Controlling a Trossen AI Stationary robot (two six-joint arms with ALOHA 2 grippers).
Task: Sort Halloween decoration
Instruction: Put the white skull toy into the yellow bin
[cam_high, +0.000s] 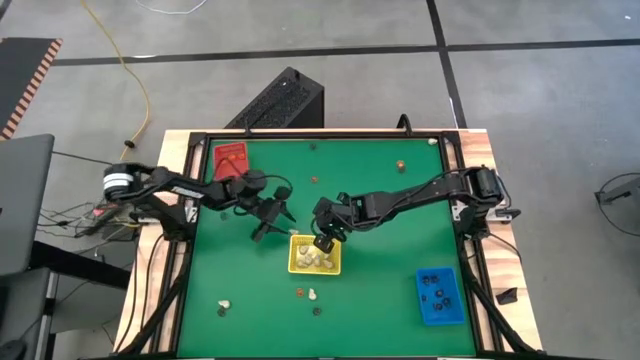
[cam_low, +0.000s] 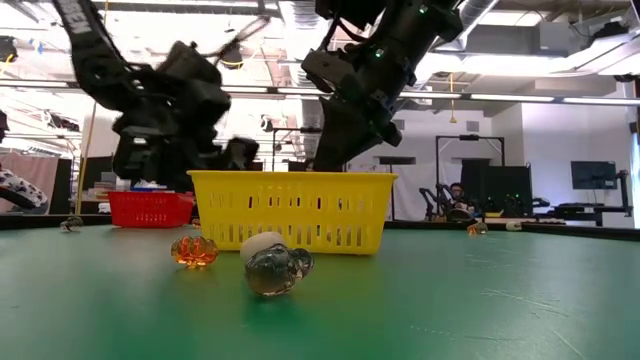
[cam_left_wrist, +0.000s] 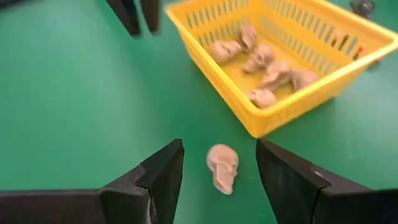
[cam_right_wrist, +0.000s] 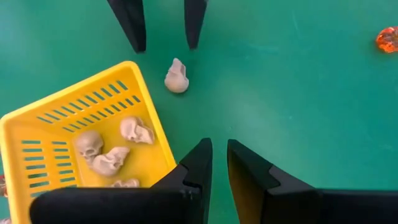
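Observation:
A cream-white skull trinket (cam_left_wrist: 222, 168) lies on the green table just off the yellow tray (cam_left_wrist: 348, 62). My left gripper (cam_left_wrist: 219, 143) is open, with one finger on either side of the skull, not touching it; the right wrist view shows the same skull (cam_right_wrist: 176, 76) beyond the left gripper (cam_right_wrist: 165, 48). Several cream skulls (cam_right_wrist: 106, 158) lie in the yellow tray (cam_high: 296, 262). My right gripper (cam_right_wrist: 219, 144) hovers by the tray's corner near the left gripper, its fingers almost together and holding nothing.
A red tray (cam_high: 230, 160) sits at the far left and a blue tray (cam_high: 452, 312) with black trinkets at the near right. An orange pumpkin (cam_low: 194, 250), a clear skull (cam_low: 278, 270) and other trinkets (cam_high: 225, 303) lie scattered on the table (cam_high: 380, 290).

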